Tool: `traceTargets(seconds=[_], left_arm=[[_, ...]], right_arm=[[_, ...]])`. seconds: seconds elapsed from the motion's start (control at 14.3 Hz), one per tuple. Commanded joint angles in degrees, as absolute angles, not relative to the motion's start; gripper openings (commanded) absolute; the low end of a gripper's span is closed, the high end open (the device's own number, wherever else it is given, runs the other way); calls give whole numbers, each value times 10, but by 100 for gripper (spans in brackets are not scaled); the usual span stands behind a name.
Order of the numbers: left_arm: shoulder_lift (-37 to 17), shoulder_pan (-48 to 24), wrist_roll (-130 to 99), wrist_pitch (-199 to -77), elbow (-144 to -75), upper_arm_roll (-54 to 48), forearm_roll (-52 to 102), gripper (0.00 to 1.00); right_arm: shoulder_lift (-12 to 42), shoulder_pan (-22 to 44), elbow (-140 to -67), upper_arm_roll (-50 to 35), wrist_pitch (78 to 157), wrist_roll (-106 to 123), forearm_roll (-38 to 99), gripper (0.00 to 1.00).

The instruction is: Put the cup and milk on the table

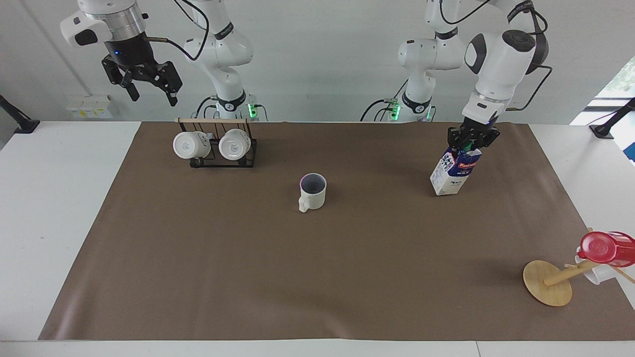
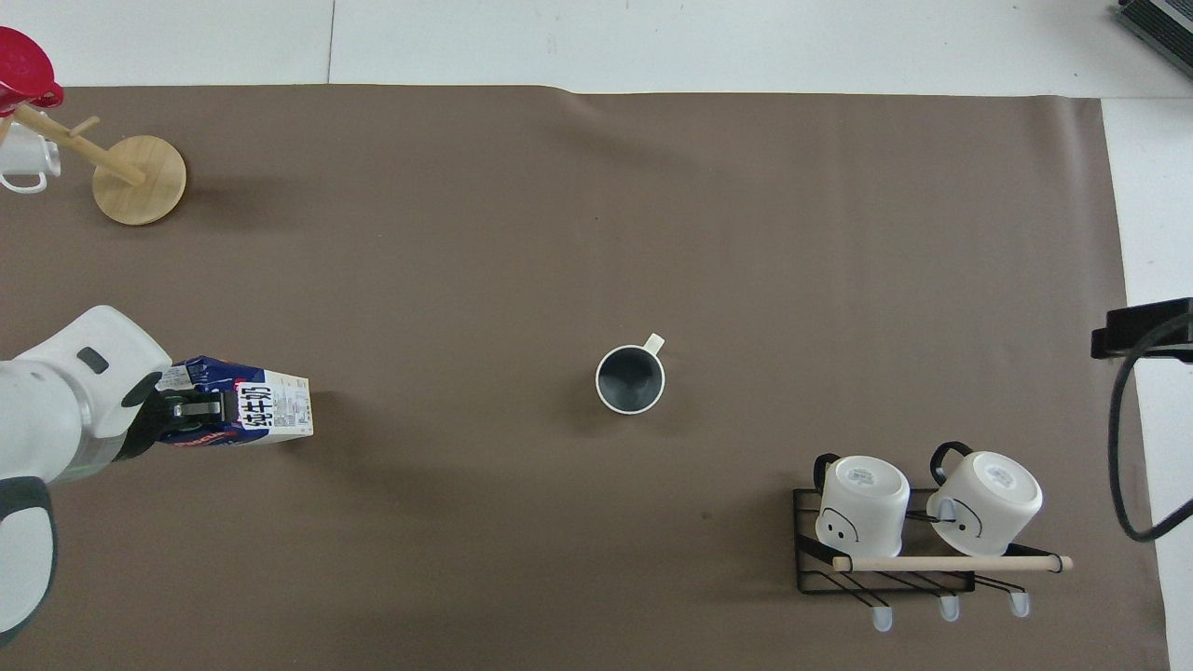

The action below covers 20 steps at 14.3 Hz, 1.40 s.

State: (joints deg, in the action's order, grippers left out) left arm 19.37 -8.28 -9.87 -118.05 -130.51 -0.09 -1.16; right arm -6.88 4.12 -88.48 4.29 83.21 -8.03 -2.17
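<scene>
Left gripper (image 1: 472,143): clamped tight on the top of the milk (image 1: 454,171), at its green cap; carton tilted, its base at or just above the mat, at the left arm's end of the table.
Right gripper (image 1: 149,91): fingers spread wide, holding nothing; raised in the air near the wire rack, at the right arm's end; this arm waits.
Table (image 1: 59,208): white top, covered mostly by a brown mat (image 1: 317,267).
Wire rack (image 1: 224,159): black, with a wooden rod; two white mugs (image 1: 191,145) hang on it.
Wooden stand (image 1: 548,282): round base, standing upright near the mat's corner, carrying a red mug and a white mug.
Cup (image 1: 313,191): upright on the mat near its middle, handle pointing away from the robots, well apart from the milk.
</scene>
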Motion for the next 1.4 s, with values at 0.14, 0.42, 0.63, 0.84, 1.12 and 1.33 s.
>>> traceTargets(seconds=[0.14, 0.42, 0.63, 0.84, 1.12, 1.33], left_arm=[[154, -118, -220, -1141, -1232, -50, -25, 50], [83, -161, -244, -1143, -1152, -54, -21, 50], [32, -227, -334, -1153, -1116, -54, -25, 50], [-7, -254, -358, -1154, -1080, -54, -25, 49], [-36, -300, -435, -1179, -1075, -54, -64, 49], [-43, -305, -440, -1199, -1076, -54, -66, 49]], right_arm=[[-78, 37, -896, 42, 835, -60, -11, 100], [-77, 35, -895, 47, 834, -62, -7, 100], [-77, 34, -894, 47, 831, -62, -7, 100], [-77, 35, -894, 47, 831, -62, -7, 100], [-77, 34, -895, 47, 831, -62, -6, 100], [-77, 34, -894, 47, 831, -62, -6, 100]])
